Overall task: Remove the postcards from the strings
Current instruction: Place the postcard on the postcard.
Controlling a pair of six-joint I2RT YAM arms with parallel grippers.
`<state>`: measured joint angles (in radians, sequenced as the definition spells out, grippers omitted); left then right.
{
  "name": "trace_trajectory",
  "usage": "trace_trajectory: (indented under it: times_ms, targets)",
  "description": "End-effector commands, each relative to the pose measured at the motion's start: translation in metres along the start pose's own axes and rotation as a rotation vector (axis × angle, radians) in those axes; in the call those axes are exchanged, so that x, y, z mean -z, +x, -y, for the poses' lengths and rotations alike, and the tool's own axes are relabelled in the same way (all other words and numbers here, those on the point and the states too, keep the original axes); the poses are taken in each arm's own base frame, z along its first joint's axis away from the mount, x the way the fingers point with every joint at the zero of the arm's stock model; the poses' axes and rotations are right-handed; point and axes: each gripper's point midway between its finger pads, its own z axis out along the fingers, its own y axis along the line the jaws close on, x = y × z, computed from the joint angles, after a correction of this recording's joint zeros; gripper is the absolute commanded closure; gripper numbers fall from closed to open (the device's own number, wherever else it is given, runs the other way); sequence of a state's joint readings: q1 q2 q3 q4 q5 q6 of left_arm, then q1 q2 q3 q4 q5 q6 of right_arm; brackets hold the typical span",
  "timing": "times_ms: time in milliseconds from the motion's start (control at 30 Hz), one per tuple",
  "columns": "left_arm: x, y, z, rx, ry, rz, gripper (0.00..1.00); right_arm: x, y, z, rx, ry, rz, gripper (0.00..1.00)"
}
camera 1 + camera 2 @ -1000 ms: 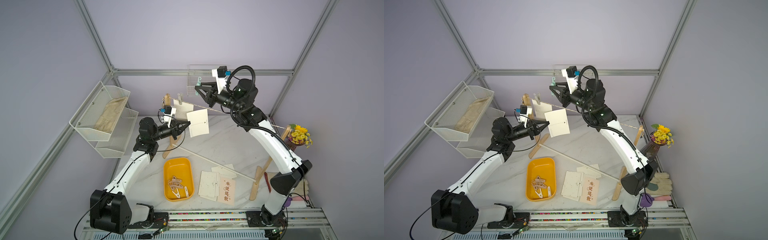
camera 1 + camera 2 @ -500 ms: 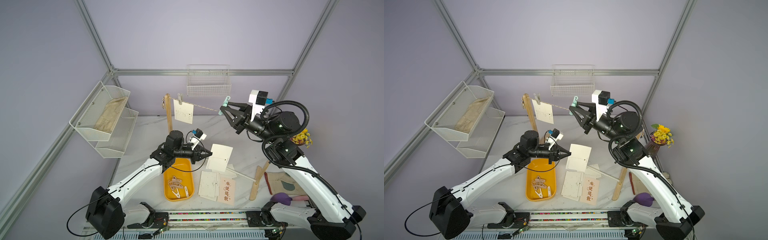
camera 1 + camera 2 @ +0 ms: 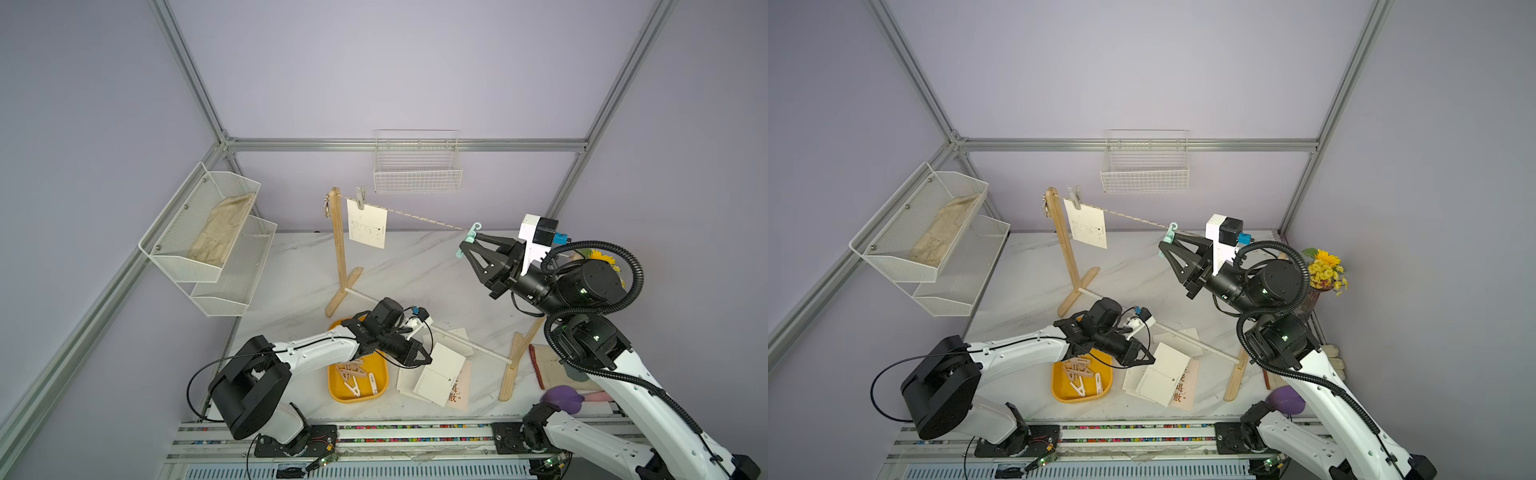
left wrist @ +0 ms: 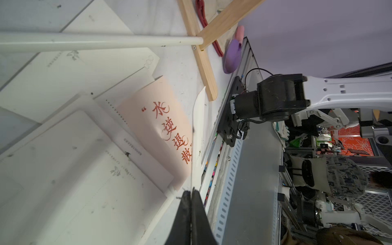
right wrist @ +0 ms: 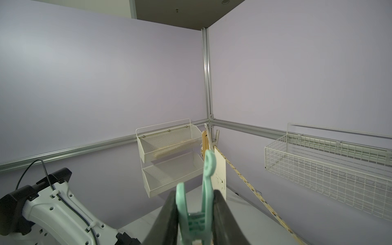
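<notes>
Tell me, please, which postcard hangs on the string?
The white rectangular postcard pegged to the pale twisted string beside the far wooden post; the others lie on the marble table, bar one in the left hand.

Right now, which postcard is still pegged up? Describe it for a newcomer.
Find the tall wooden post at the back of the marble table, where the string starts. Just beside it, a grey peg clips one white postcard to the string. It alone hangs; the other cards are down low beside the yellow tray.
</notes>
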<state>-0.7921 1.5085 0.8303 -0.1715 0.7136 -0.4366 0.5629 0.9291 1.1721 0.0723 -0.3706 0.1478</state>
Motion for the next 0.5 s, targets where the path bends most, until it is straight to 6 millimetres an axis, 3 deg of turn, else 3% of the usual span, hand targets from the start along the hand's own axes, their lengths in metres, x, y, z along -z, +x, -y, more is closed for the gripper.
trace_trajectory:
  times_ms: [0,133,200,300,400,467]
  targets:
    - [0.000,0.003,-0.016,0.028,-0.072,0.004,1.00,0.003,0.004,0.002,0.008,0.020,-0.016,0.72]
    - [0.004,0.002,-0.033,0.040,-0.186,0.002,0.88,0.005,0.010,0.003,0.002,0.025,-0.033,0.72]
    - [0.011,-0.002,-0.042,0.032,-0.263,0.015,0.77,0.004,0.017,0.005,-0.013,0.031,-0.047,0.72]
    - [0.023,-0.009,-0.044,0.003,-0.321,0.034,0.68,0.003,0.027,0.003,-0.035,0.014,-0.073,0.72]
    - [0.043,-0.018,-0.047,-0.025,-0.401,0.076,0.61,0.001,0.041,-0.002,-0.065,-0.030,-0.122,0.72]
    - [0.074,-0.036,-0.036,-0.070,-0.456,0.178,0.58,0.000,0.056,-0.007,-0.098,-0.071,-0.169,0.72]
